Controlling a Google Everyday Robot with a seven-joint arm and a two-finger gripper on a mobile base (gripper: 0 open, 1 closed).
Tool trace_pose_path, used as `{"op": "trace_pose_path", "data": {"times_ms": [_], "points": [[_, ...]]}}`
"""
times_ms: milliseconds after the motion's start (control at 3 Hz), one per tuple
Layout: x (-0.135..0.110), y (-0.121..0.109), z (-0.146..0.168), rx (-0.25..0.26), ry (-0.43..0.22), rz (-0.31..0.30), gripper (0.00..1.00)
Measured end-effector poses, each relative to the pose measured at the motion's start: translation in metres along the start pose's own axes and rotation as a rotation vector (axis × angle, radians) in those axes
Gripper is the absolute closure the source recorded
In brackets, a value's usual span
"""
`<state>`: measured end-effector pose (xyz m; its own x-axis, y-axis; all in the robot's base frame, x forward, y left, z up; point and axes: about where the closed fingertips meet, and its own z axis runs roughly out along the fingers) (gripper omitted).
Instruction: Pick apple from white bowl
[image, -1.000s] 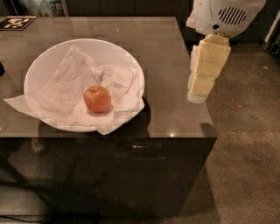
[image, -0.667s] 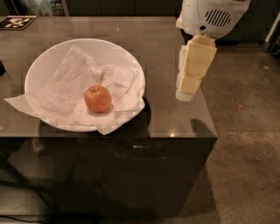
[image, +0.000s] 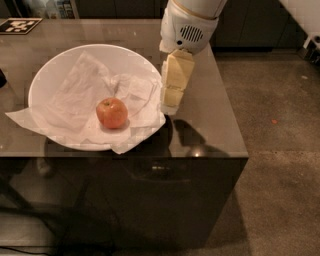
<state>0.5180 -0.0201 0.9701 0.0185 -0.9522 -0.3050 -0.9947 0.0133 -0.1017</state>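
Note:
A small red-orange apple (image: 111, 113) sits on crumpled white paper (image: 75, 100) inside the wide white bowl (image: 55, 65) on the left of the glossy dark table. My gripper (image: 169, 107) hangs from the white arm housing (image: 187, 27), pointing down just past the bowl's right rim, to the right of the apple and apart from it. It holds nothing that I can see.
The paper spills over the bowl's front and left rim. The table's front edge (image: 125, 156) is close to the bowl. A black-and-white marker tag (image: 20, 25) lies at the back left. Bare floor (image: 280, 150) lies to the right.
My gripper has moved left, from over the table's right edge to right beside the bowl's right rim. The apple and bowl have not moved.

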Motion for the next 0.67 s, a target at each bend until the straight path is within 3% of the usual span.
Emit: {"op": "trace_pose_path", "data": {"times_ms": [667], "points": [[-0.0039,-0.0092,0.0112,0.022,-0.038,0.020,0.00]]}}
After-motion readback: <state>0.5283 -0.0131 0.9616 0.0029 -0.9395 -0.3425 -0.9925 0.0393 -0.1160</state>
